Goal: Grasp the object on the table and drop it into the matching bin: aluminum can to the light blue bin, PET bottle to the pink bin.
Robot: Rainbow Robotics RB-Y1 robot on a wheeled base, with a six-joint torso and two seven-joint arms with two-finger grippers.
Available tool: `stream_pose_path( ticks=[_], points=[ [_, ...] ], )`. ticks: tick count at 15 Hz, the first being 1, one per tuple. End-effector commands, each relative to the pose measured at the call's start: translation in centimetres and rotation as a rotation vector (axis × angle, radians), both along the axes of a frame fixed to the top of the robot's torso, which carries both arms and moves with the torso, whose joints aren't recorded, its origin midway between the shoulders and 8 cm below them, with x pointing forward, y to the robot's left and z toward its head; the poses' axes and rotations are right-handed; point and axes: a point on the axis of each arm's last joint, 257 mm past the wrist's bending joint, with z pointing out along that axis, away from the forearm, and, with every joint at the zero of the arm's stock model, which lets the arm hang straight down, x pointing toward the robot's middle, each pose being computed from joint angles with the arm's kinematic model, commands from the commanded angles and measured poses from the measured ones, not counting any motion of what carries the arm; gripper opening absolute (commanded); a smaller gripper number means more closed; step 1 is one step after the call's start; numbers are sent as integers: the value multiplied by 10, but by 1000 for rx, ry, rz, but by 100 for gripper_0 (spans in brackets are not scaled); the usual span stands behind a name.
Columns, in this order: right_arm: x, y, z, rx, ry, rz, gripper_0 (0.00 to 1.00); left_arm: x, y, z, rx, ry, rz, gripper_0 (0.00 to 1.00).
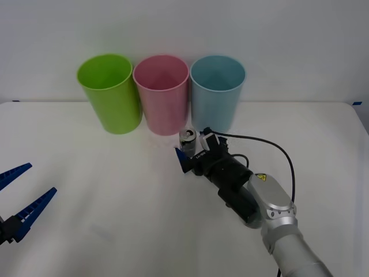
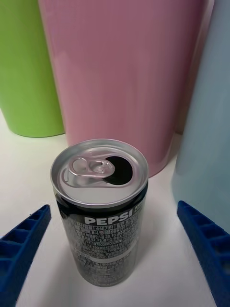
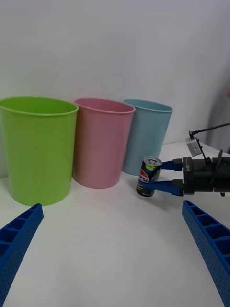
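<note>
Right claw (image 1: 189,151) is sitting spread around the upright small silver-topped dark aluminium can (image 2: 100,211), just before the tall pink plastic bin (image 1: 161,92); left claw (image 1: 17,199), spread, is idling far off.

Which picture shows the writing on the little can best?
The right wrist view: the aluminum can stands close up, its Pepsi print readable. The front view shows mostly its top; the left wrist view shows it small and far off.

A lime green bin (image 1: 108,92) stands beside the other bins.
</note>
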Motion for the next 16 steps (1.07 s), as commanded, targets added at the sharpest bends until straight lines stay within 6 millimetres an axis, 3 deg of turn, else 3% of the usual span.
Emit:
stream_pose_path(
  ticks=[1, 11, 16],
  points=[
    [0, -1, -3, 1, 9, -7, 0, 0, 0, 0, 0, 0, 0, 100],
    [-4, 9, -3, 23, 16, 21, 0, 0, 0, 0, 0, 0, 0, 100],
    [-19, 20, 21, 116, -15, 75, 0, 0, 0, 0, 0, 0, 0, 100]
  ],
)
